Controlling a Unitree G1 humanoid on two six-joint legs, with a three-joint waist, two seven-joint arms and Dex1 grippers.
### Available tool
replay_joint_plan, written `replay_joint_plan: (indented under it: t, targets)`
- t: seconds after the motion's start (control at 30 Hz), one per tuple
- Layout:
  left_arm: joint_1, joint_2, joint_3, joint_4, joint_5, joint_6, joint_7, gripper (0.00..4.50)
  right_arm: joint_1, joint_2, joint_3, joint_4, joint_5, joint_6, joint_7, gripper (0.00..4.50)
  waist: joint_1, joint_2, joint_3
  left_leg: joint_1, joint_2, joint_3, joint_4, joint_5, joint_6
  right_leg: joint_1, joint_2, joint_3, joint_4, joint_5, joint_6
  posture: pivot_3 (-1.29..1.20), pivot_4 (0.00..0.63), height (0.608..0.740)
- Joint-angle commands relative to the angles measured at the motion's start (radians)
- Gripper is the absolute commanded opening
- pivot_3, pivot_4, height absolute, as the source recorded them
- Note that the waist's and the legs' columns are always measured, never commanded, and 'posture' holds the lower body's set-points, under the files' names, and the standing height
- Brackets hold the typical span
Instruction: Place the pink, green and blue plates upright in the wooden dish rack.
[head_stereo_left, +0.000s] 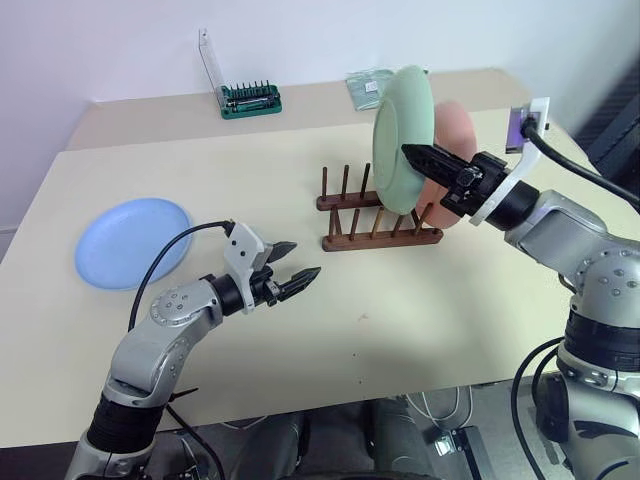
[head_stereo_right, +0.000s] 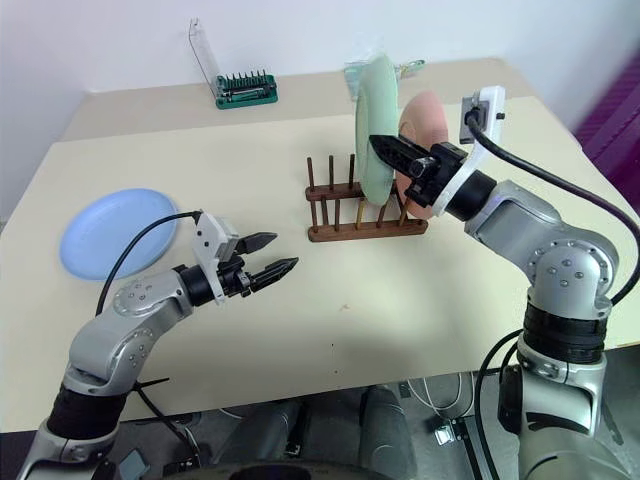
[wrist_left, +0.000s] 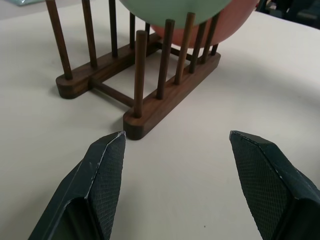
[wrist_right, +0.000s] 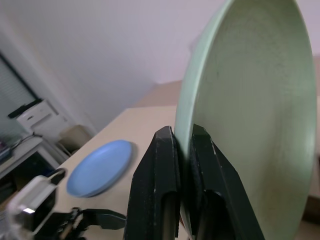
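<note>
My right gripper (head_stereo_left: 412, 153) is shut on the rim of the pale green plate (head_stereo_left: 400, 135) and holds it upright over the wooden dish rack (head_stereo_left: 375, 237). The plate's lower edge reaches down among the pegs; I cannot tell whether it rests on the rails. Just behind it, the pink plate (head_stereo_left: 455, 125) stands upright at the rack's right end. Over at the table's left, the blue plate (head_stereo_left: 133, 241) lies flat. My left gripper (head_stereo_left: 305, 258) is open and empty, low over the table left of the rack and pointing at it.
A green tool holder (head_stereo_left: 250, 98) with a raised clear lid stands at the back of the table, and a flat packet (head_stereo_left: 368, 85) lies to its right. Bare tabletop (head_stereo_left: 400, 320) runs from the rack to the front edge.
</note>
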Motion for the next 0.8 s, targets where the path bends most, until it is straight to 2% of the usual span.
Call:
replay_joint_plan:
  t: [0.03,0.07,0.17,0.23,0.3,0.37,0.43,0.5,0.53,0.6,0.67,0.73,0.8]
  targets:
    - [0.004,0.005,0.002,-0.045,-0.006,0.000,0.004,3.38,-0.018,-0.011,-0.003,0.006,-0.009,-0.004,0.052,0.00,0.000,0.000,0.000,0.000,0.000,0.000,0.000,0.000,0.000,0.000,0.000,0.000,0.000,0.000,0.000,0.00,0.150,0.738]
    - [0.004,0.005,0.002,-0.046,-0.006,0.001,0.004,3.38,-0.019,-0.008,-0.005,0.016,-0.009,-0.001,0.052,0.00,0.000,0.000,0.000,0.000,0.000,0.000,0.000,0.000,0.000,0.000,0.000,0.000,0.000,0.000,0.000,0.00,0.150,0.738]
    - [0.004,0.006,0.003,-0.047,-0.004,0.003,0.006,3.42,-0.037,-0.011,0.000,0.022,-0.052,-0.023,0.065,1.07,0.001,0.000,0.000,0.000,0.000,0.000,0.000,0.000,0.000,0.000,0.000,0.000,0.000,0.000,0.000,0.00,0.150,0.738]
    - [0.005,0.005,0.005,-0.047,-0.008,0.006,0.006,3.42,-0.048,-0.025,0.017,-0.003,-0.108,-0.053,0.091,1.98,0.000,0.000,0.000,0.000,0.000,0.001,0.000,0.000,0.000,0.000,0.000,0.000,0.000,0.000,0.000,0.00,0.150,0.738]
    - [0.002,-0.006,0.015,-0.042,-0.012,0.009,0.019,3.94,-0.046,-0.078,0.072,-0.055,-0.245,-0.124,0.141,3.05,0.000,0.000,0.000,0.000,0.000,0.001,0.000,0.000,0.000,0.000,0.000,0.000,0.000,0.000,0.000,0.00,0.150,0.738]
    - [-0.004,-0.017,0.024,-0.040,-0.018,0.009,0.030,4.48,-0.040,-0.148,0.140,-0.086,-0.383,-0.192,0.195,3.06,0.001,0.000,0.000,-0.001,0.000,0.002,0.000,0.000,0.001,-0.001,0.000,0.000,0.000,0.000,0.000,0.00,0.150,0.738]
    - [-0.012,-0.033,0.039,-0.036,-0.017,0.007,0.056,4.48,-0.032,-0.194,0.187,-0.112,-0.499,-0.287,0.253,3.06,0.001,0.000,0.000,-0.001,0.000,0.003,0.000,-0.001,0.001,-0.001,0.000,0.001,0.000,0.000,0.000,0.00,0.150,0.738]
    - [-0.045,-0.092,0.106,-0.007,-0.020,0.011,0.156,4.48,-0.043,-0.240,0.223,-0.143,-0.621,-0.388,0.294,3.06,0.001,0.000,0.000,0.000,0.000,0.004,0.000,-0.001,0.001,-0.001,0.000,0.001,0.000,0.000,0.000,0.00,0.150,0.738]
    - [-0.074,-0.127,0.136,0.025,0.038,-0.024,0.251,4.48,-0.059,-0.253,0.237,-0.152,-0.663,-0.432,0.318,3.06,0.001,0.000,0.000,0.000,0.000,0.005,0.000,-0.001,0.001,-0.002,0.000,0.002,0.000,0.000,0.001,0.00,0.150,0.738]
    - [-0.170,-0.219,0.249,0.121,0.156,-0.019,0.552,4.48,-0.106,-0.237,0.252,-0.174,-0.670,-0.447,0.349,3.06,0.002,-0.001,0.001,0.000,0.001,0.006,0.001,0.000,0.001,-0.002,0.000,0.002,0.000,0.001,0.001,0.00,0.150,0.738]
    - [-0.233,-0.273,0.329,0.161,0.242,-0.008,0.754,4.48,-0.128,-0.222,0.278,-0.192,-0.681,-0.461,0.383,3.06,-0.001,-0.003,0.000,0.000,0.002,0.006,0.001,0.000,0.000,-0.002,0.001,0.003,0.000,0.002,0.001,0.00,0.150,0.738]
    - [-0.280,-0.329,0.444,0.138,0.322,0.025,0.975,4.48,-0.130,-0.201,0.335,-0.222,-0.697,-0.477,0.431,3.06,-0.002,-0.004,-0.001,0.000,0.005,0.008,0.001,-0.001,-0.001,-0.002,0.003,0.004,-0.001,0.002,0.001,0.00,0.150,0.738]
    - [-0.292,-0.351,0.509,0.097,0.393,0.050,1.108,4.48,-0.129,-0.169,0.383,-0.235,-0.715,-0.483,0.457,3.06,-0.002,-0.006,-0.002,0.001,0.007,0.010,0.001,-0.003,-0.001,-0.002,0.005,0.004,-0.002,0.002,0.001,0.00,0.150,0.738]
